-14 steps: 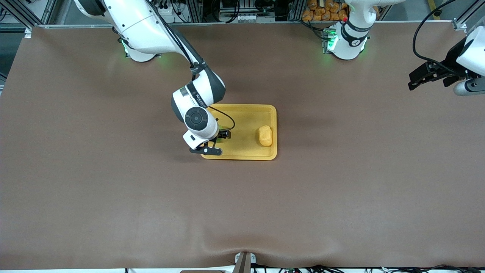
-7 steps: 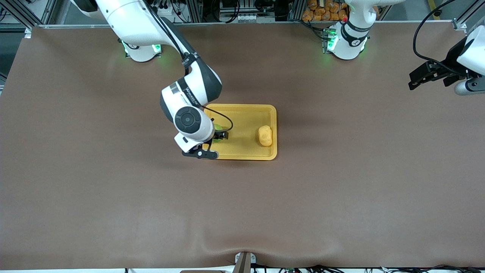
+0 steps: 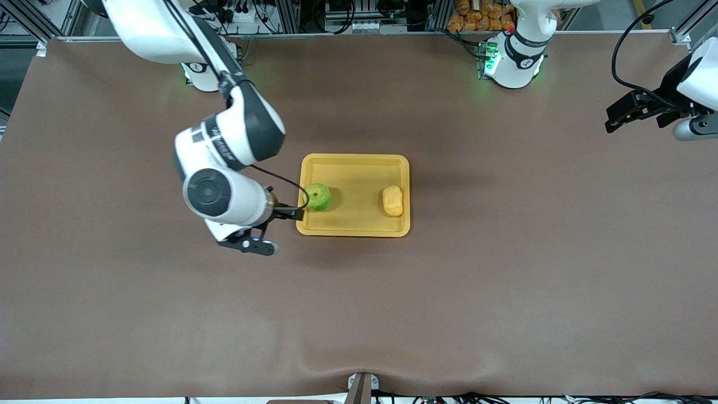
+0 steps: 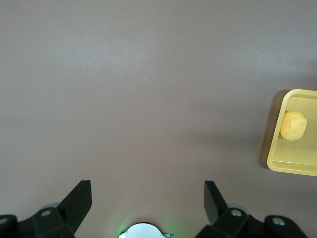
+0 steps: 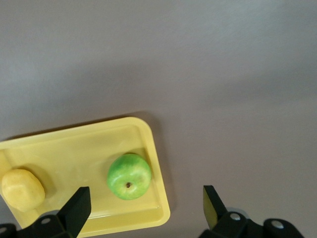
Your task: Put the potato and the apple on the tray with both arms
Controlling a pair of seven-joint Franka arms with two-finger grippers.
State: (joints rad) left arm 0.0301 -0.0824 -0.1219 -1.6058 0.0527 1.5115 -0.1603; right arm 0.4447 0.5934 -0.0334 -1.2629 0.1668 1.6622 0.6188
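Note:
The yellow-orange tray [image 3: 359, 174] lies mid-table. The green apple [image 3: 319, 197] sits on it at the right arm's end. The potato [image 3: 392, 201] sits on it at the left arm's end. My right gripper [image 3: 283, 212] is open and empty, up over the table just beside the tray's edge near the apple. The right wrist view shows its gripper [image 5: 144, 198] with the apple [image 5: 129, 176], the potato [image 5: 21, 188] and the tray [image 5: 74, 148] below. My left gripper [image 3: 622, 115] waits open and empty over the table's left-arm end.
The left wrist view shows the left gripper [image 4: 147, 193] over bare brown table, with the tray's corner [image 4: 292, 166] and the potato [image 4: 293, 125] off to one side. The brown table top is smooth at the front edge.
My right gripper has let go of the apple on the tray and drawn back off the tray toward the right arm's end. The left arm has not moved.

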